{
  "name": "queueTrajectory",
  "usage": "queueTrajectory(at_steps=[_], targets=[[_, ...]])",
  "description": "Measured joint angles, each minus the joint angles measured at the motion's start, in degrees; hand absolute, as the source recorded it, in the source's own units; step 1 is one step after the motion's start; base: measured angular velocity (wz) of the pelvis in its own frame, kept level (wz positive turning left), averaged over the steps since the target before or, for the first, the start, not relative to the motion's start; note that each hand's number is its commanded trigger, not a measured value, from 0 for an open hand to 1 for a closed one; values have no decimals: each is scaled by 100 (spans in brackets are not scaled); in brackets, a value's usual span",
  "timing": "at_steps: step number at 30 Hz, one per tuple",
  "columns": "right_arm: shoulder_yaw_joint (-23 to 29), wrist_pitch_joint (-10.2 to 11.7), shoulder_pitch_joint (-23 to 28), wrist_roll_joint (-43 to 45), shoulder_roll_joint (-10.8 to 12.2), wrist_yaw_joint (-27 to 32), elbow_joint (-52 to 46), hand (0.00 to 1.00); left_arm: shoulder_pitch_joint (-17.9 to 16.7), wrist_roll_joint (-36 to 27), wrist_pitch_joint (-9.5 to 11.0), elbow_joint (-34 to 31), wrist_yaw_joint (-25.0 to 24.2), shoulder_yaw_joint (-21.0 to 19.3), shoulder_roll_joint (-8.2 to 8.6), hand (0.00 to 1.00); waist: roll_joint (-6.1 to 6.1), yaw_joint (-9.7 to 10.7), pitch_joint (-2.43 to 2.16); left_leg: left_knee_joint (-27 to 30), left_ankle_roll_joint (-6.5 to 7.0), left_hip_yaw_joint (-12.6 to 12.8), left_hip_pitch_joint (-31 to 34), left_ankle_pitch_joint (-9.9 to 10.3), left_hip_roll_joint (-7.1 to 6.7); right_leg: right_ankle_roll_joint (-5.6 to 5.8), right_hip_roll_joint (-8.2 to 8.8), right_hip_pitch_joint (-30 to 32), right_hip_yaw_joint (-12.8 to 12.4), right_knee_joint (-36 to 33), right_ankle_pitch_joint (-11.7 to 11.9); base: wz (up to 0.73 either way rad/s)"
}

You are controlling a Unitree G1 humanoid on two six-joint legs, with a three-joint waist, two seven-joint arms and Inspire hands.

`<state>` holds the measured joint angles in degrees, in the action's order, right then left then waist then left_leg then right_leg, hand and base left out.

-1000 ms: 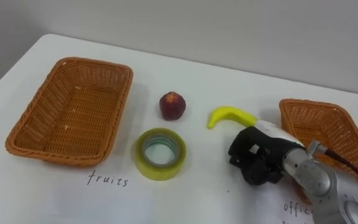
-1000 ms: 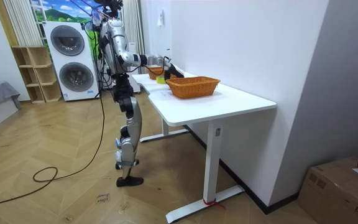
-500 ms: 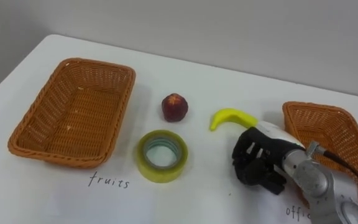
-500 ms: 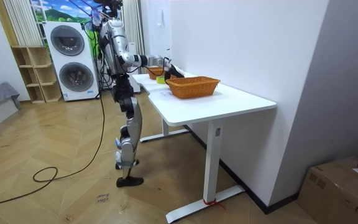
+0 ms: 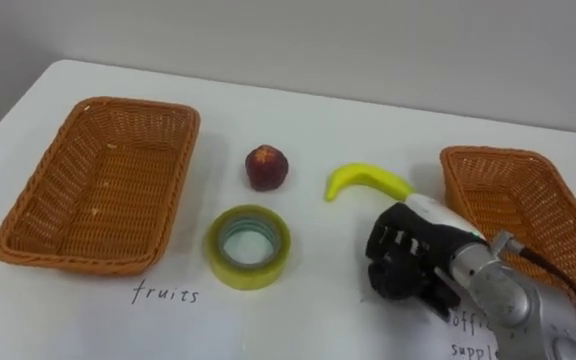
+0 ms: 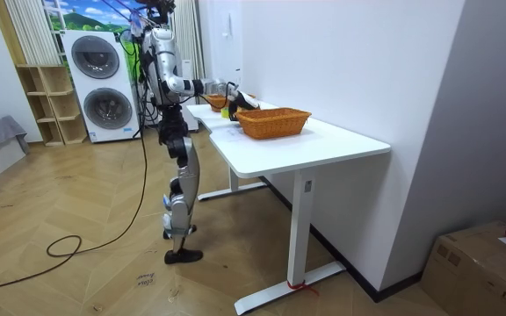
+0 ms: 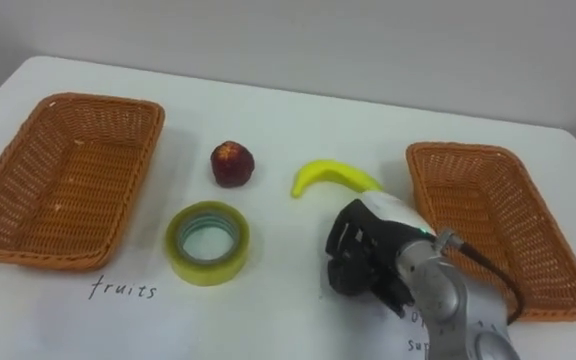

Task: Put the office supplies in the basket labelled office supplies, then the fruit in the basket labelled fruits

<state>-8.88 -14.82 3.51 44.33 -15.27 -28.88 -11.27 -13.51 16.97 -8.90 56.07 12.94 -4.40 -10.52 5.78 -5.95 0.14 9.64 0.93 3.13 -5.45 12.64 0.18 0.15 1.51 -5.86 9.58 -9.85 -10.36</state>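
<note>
R hand (image 5: pixel 408 262), fingers curled on nothing, hung over counter (image 5: pixel 318 120); banana (image 5: pixel 366 181) just beyond it, tape roll (image 5: pixel 249 246) to its left.

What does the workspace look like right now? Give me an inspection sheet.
Surface: white table, handwriting in front of the baskets.
Job's things: left basket and right basket both empty; red fruit, banana and tape lie on the table between them.
Clutter: nothing seen.
Hands: right hand close by the banana's right end, beside the right basket.
Cables: nothing seen apart from the robot's own.
Surroundings: washers, shelf, cardboard box.
</note>
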Motion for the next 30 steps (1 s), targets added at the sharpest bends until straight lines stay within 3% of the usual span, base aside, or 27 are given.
queueTrajectory(at_steps=[5, 16, 24, 30], targets=[[400, 55, 26, -406, 192, 338, -308, 100, 0, -4, 77, 97, -4, -117, 79, 0, 23, 10, -16, -4, 0, 11, -24, 0, 3, 0, -1, -19, 0, 8, 0, 0], [496, 383, -2, -1467, 193, 1028, -538, 100, 62, -6, 225, 823, 3, -118, 90, 0, 41, 85, 1, -24, 0, 2, -115, 2, 6, 0, -9, -126, -76, 7, 0, 0], [650, 569, -2, -1647, 192, 1322, -543, 100, 24, 71, 289, 824, -10, -129, 104, 0, 33, 98, 0, -8, 0, 7, -113, 2, 4, 0, -7, -120, -101, -14, 0, 0], [1163, 841, -4, -2014, 185, 1882, -544, 100, 20, 79, 328, 804, -8, -288, 115, 0, 17, 106, 1, -8, 2, -4, -83, 3, 3, 0, -7, -95, -88, -4, 0, 0]])
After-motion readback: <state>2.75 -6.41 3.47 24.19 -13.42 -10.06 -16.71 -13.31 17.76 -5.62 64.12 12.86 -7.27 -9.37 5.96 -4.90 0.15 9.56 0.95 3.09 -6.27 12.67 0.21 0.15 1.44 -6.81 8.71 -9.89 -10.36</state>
